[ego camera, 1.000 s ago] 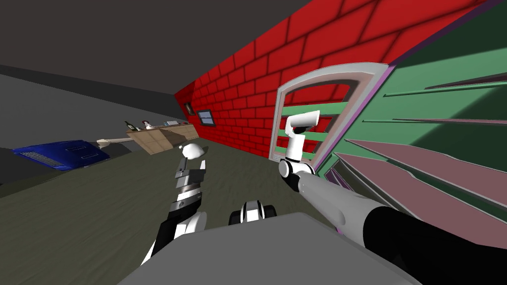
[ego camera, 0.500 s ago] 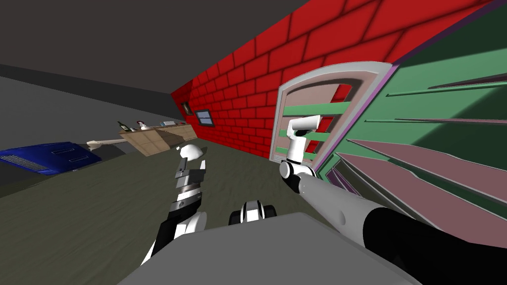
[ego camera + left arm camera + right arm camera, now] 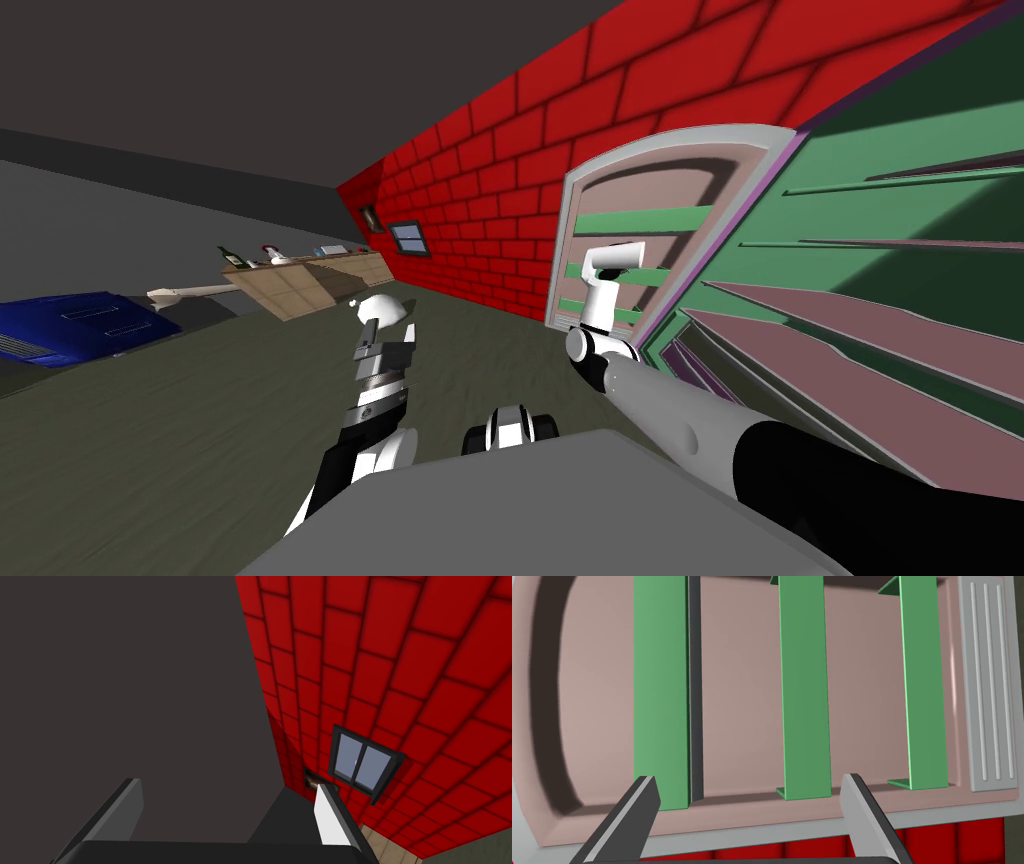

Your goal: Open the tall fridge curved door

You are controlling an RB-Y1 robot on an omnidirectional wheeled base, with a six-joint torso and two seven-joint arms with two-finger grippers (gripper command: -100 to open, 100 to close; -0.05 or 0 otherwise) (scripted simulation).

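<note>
The grey-rimmed curved fridge door (image 3: 737,676), pink inside with green rails (image 3: 804,686), lay straight ahead of my right tool (image 3: 748,778), which was spread wide and held nothing.

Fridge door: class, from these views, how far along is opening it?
Done: the fridge door stands wide open, its pink inner lining and green door shelves facing me, the fridge's shelves exposed. In hand: the right gripper points at the lining, open, gripping nothing. The left gripper is open, idle. Left: probably only withdrawing the right arm.
</note>
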